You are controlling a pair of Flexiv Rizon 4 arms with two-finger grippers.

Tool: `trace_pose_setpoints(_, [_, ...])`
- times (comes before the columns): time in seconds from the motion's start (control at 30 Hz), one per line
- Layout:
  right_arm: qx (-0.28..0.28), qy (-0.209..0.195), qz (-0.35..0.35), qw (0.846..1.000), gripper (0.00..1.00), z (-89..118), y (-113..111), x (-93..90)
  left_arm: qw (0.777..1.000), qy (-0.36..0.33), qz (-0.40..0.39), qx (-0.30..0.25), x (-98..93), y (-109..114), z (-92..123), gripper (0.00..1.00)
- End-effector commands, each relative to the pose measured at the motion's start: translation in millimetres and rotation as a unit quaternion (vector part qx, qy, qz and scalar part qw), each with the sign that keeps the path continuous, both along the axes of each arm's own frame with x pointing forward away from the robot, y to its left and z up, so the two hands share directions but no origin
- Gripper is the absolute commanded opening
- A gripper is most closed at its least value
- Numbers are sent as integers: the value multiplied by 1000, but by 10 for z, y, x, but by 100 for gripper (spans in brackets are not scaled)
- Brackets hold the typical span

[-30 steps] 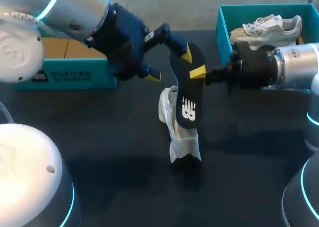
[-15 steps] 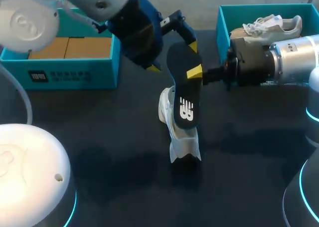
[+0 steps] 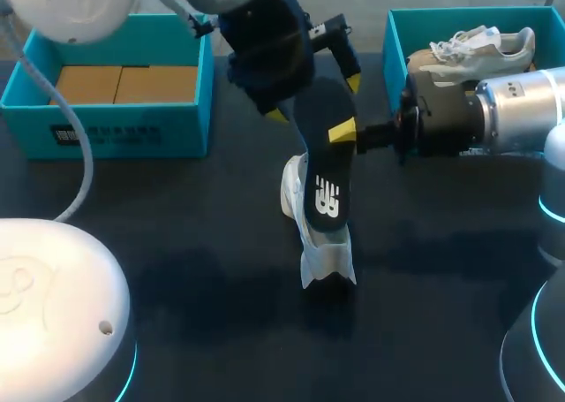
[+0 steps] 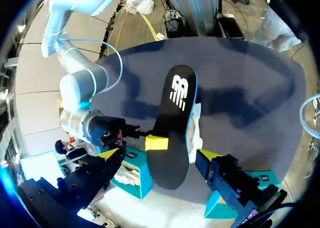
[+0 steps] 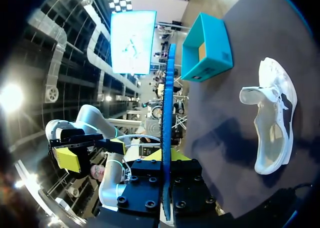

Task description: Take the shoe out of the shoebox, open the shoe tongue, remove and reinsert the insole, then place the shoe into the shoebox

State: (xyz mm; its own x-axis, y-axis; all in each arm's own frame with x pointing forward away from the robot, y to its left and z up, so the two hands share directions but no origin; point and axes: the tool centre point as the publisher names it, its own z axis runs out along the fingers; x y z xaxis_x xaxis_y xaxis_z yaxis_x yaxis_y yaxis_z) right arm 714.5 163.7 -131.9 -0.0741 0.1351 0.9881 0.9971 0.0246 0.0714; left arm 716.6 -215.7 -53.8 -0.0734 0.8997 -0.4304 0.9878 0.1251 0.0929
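A black insole [image 3: 327, 168] is held roughly level over the white shoe [image 3: 320, 243], which lies on the dark table. My right gripper [image 3: 346, 133] comes in from the right and is shut on the insole's edge near its far end. In the right wrist view the insole [image 5: 166, 112] shows edge-on between that gripper's [image 5: 166, 158] tips, with the shoe [image 5: 272, 118] ahead. My left gripper [image 3: 314, 99] is open, its fingers straddling the insole's far end without touching. In the left wrist view the insole [image 4: 172, 123] runs out between the open fingers [image 4: 159, 155].
The teal shoebox [image 3: 394, 57] at the back right holds a second pale shoe [image 3: 477, 47]. Another teal box [image 3: 115, 128] with brown cardboard inside stands at the back left. The right arm's thick wrist [image 3: 494, 115] lies across the front of the shoebox.
My left arm has swung right, bringing its open fingers around the insole's far end. The right gripper has kept its hold; the insole has barely moved.
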Motion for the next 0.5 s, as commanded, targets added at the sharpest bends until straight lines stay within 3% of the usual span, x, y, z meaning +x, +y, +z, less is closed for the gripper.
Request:
trace_pose_setpoints(0.03, [-3,0,-1,1000,0,28,19,-26,999,5,3,44,40,-69,-32,100])
trace_pose_setpoints(0.13, [-3,-1,-2,1000,0,31,19,-28,996,3,6,84,64,-83,-85,100])
trace_pose_setpoints(0.5, [-2,-1,-3,1000,0,10,40,-33,994,18,17,105,189,-69,81,100])
